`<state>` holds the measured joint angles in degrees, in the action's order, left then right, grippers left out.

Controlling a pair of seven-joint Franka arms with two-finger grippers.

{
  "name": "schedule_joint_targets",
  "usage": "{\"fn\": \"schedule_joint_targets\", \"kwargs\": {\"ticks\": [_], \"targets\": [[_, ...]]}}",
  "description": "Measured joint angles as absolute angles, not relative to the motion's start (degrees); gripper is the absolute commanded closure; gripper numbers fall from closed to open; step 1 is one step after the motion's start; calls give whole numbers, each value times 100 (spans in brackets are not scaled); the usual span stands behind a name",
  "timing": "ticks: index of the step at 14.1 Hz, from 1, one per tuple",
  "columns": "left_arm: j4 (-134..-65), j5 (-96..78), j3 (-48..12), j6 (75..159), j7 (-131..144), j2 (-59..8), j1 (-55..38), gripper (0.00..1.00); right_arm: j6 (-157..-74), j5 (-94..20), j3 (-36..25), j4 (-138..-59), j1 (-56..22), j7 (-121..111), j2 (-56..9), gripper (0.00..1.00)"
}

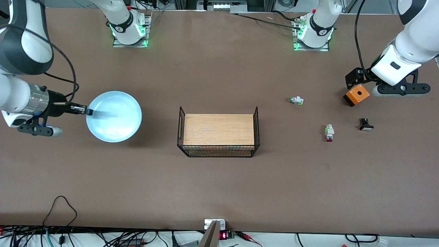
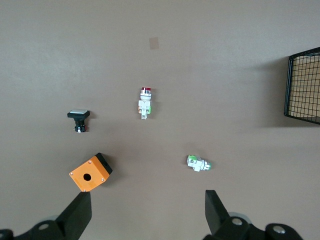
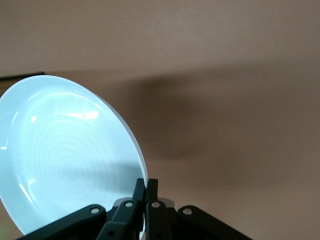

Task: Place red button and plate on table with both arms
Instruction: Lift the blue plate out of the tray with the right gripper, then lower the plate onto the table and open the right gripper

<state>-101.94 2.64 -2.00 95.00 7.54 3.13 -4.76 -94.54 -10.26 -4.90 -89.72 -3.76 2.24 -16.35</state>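
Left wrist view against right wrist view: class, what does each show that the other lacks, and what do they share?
Only the left wrist view shows the red button, the green-tipped part, the black part with a white cap, the orange box, a corner of the wire basket and the left gripper, open above them. Only the right wrist view shows the plate, its rim pinched by the shut right gripper. Both show the brown table.
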Motion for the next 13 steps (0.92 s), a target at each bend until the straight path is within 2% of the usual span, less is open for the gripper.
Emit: {"fn": "schedule_joint_targets", "kwargs": {"ticks": [3,9,12,13], "targets": [[-10185,264,-200,9492,753,313,-477,0,-10056,-613,-488,-9550,-164,-491,-1681,100],[-10179,264,-200,9486,752,313,-477,0,-12196,-529,-487,-11404,119,-1287,-1776,100],[-10178,264,-200,9478,752,313,-477,0,-13037,-528,-488,-12036,337,-1927,-1883,100],[-10177,264,-200,9460,752,313,-477,0,-13247,-528,-489,-12116,399,-2110,-1970,92]]}}
